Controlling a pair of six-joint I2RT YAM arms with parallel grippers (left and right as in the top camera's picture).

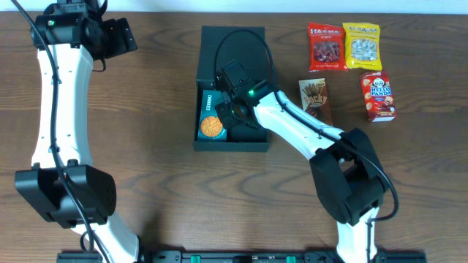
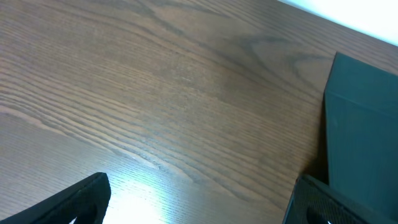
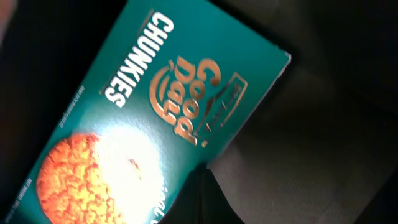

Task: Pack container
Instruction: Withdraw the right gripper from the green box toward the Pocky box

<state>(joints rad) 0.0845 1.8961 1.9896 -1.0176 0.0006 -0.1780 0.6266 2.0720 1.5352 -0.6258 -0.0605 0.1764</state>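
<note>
The container (image 1: 231, 145), a dark shallow box, sits mid-table with its flap lid (image 1: 219, 44) lying open toward the back. Inside it, along the left wall, lies a teal Chunkies snack box (image 1: 210, 117) with an orange cookie picture. My right gripper (image 1: 224, 110) hangs low over the container, shut, with nothing between its fingers. In the right wrist view its joined tips (image 3: 202, 193) sit at the long edge of the snack box (image 3: 155, 93), over the container's dark floor (image 3: 311, 137). My left gripper (image 1: 128, 36) is far back left, open over bare wood (image 2: 199, 199), with the container (image 2: 364, 124) at its right.
Loose snack packs lie to the right of the container: a red bag (image 1: 326, 47), a yellow bag (image 1: 362, 45), a brown Pocky box (image 1: 315, 98) and a red Hello Panda box (image 1: 378, 96). The right arm's forearm crosses the container's right wall.
</note>
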